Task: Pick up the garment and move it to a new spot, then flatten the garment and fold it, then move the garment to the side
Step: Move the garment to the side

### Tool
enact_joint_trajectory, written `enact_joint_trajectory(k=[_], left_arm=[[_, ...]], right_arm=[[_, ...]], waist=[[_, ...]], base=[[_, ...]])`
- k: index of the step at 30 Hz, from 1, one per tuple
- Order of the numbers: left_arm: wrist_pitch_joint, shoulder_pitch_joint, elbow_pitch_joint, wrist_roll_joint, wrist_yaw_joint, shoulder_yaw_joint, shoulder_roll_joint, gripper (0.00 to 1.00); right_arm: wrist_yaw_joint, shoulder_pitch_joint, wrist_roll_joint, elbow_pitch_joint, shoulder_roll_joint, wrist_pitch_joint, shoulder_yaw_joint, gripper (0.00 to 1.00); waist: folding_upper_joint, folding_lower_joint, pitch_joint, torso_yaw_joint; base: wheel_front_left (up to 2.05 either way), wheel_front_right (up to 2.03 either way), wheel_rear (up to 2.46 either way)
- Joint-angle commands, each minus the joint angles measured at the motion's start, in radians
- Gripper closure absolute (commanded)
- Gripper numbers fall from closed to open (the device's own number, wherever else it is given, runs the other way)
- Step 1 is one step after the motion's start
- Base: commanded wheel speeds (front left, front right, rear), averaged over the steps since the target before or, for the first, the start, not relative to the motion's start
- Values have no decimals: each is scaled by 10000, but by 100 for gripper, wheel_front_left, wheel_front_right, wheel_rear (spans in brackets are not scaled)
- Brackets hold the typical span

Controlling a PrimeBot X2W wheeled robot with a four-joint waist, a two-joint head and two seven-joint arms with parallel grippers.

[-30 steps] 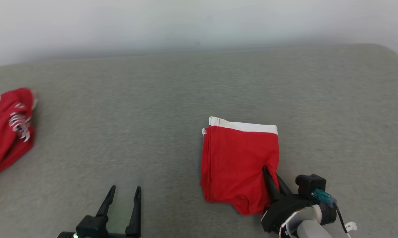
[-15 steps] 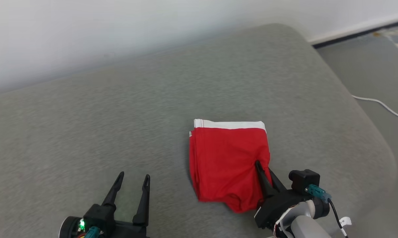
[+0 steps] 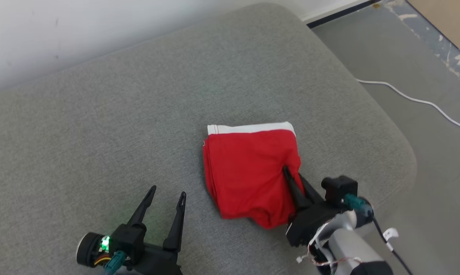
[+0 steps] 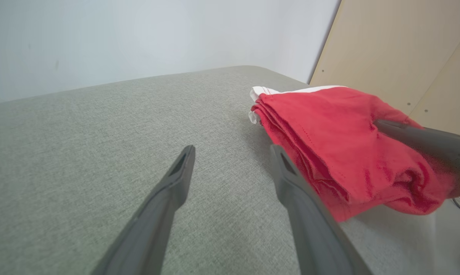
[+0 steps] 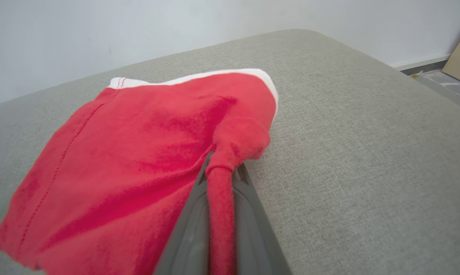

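Two arms in frame, one garment. Red shorts (image 3: 249, 168) with a white waistband (image 3: 249, 128), folded into a rough rectangle, lay on the grey cushion (image 3: 100, 133), right of centre, waistband at the far edge. Right jaws were closed on the shorts' right edge. In the right wrist view a pinch of red cloth ran down between the two dark fingers (image 5: 189, 233) and bunched into a small knot at the tips. The near-right corner of the shorts was rumpled and looked slightly lifted off the cushion. The rest lay flat, with the layered fold edges stacked along the left side.

Left jaws were wide open and gripped nothing. They sat over bare cushion to the left of the shorts, near them but apart in the head view. The tips were clear of the cushion. In the left wrist view one finger (image 4: 302, 206) sat just beside the fold edges; contact not resolvable. A green LED (image 3: 105, 241) was lit at the left wrist.

Past the cushion's right edge: grey floor (image 3: 405, 49) with a white cable (image 3: 417, 100) across it. A pale wall (image 3: 100, 30) ran along the far side. A light wood panel (image 4: 397, 46) stood behind the shorts in the left wrist view.
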Motion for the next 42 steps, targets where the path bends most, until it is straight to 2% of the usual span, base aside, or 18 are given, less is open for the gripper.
enact_joint_trajectory(k=[1, 9, 14, 21, 26, 27, 28, 29, 30, 31, 35, 38, 42], left_arm=[[-32, -161, -51, -78, 8, -55, 64, 0], [-32, -565, -131, 82, 9, -305, 284, 0], [-32, -889, -131, 173, 10, -439, 440, 0], [-32, -1207, -267, 306, 10, -486, 577, 0], [-23, -1164, -246, 355, 14, -355, 664, 0], [-23, -1151, -236, 370, 16, -339, 669, 0], [-23, -1132, -221, 376, 16, -336, 672, 0], [-23, -1132, -221, 376, 16, -336, 672, 0], [-22, -1076, -183, 383, 16, -294, 664, 0], [-22, -1076, -183, 383, 16, -294, 664, 0], [-23, -935, -131, 381, 14, -224, 569, 0], [-26, -813, -101, 357, 14, -125, 479, 0], [-31, -557, -55, 336, 12, 108, 374, 0]], right_arm=[[-24, -213, -119, 44, -97, 2, 13, 100], [-26, -1700, -846, 733, -1104, 2, -458, 100], [-26, -2743, -1445, 1658, -2060, 2, -1410, 100], [-26, -3632, -2716, 2778, -3385, 2, -3568, 100], [-26, -3878, -3918, 3026, -3904, 2, -5482, 98], [-26, -3884, -4148, 2909, -3983, 0, -5883, 86], [-26, -3850, -4360, 2770, -4010, 0, -6316, 13], [-26, -3850, -4360, 2770, -4010, 0, -6316, 13], [-26, -3723, -4917, 2441, -3941, 2, -7088, 0], [-26, -3723, -4917, 2441, -3941, 2, -7088, 0], [-26, -3442, -5858, 1460, -3501, 2, -8611, 0], [-26, -3322, -6232, 792, -3024, 0, -9177, 0], [-26, -3039, -5832, 26, -2315, 3, -8530, 0]], waist=[[-1, -1, 301, 172], [-1, -1, 1179, 1437], [-1, -1, 1783, 2219], [-1, -1, 2261, 2992], [-1, -1, 2288, 3252], [-1, -1, 2272, 3268], [-1, -1, 2237, 3282], [-1, -1, 2237, 3282], [-1, -1, 2147, 3284], [-1, -1, 2147, 3284], [-1, -1, 1832, 3251], [-1, -1, 1515, 3202], [-1, -1, 1009, 3136]], base=[[0, 0, 0], [0, 0, 0], [0, 0, 0], [0, 0, 0], [0, 0, 0], [0, 0, 0], [0, 0, 0], [0, 0, 0], [0, 0, 0], [0, 0, 0], [0, 0, 0], [0, 0, 0], [0, 0, 0]])
